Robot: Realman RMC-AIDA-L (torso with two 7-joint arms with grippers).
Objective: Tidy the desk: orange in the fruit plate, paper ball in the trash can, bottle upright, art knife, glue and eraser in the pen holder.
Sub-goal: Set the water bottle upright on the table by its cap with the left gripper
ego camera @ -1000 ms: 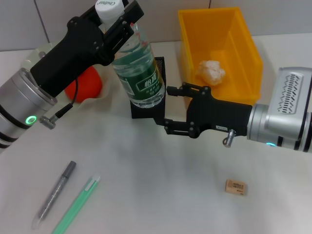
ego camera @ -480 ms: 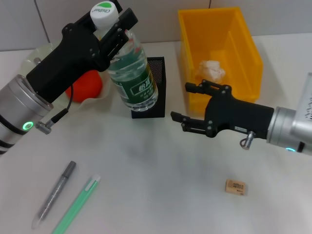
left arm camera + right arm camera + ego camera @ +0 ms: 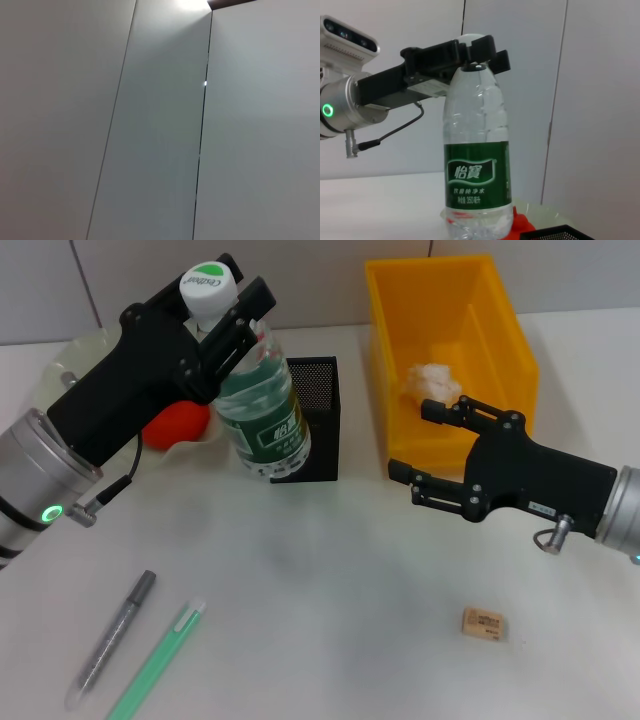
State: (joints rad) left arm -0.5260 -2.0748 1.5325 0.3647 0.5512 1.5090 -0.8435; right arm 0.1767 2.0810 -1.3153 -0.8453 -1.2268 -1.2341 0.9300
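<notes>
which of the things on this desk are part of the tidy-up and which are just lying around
Part of the job:
bottle, held at the neck by the left gripper
orange in the fruit plate
paper ball in the trash can
eraser
pen holder
right gripper, open

Possibly just lying about:
grey pen
green pen

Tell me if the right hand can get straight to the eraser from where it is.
Probably yes. The right hand hangs open and empty by the trash can, and the eraser lies alone on bare desk nearer the robot, with nothing between. The left hand is off holding the bottle.
</notes>
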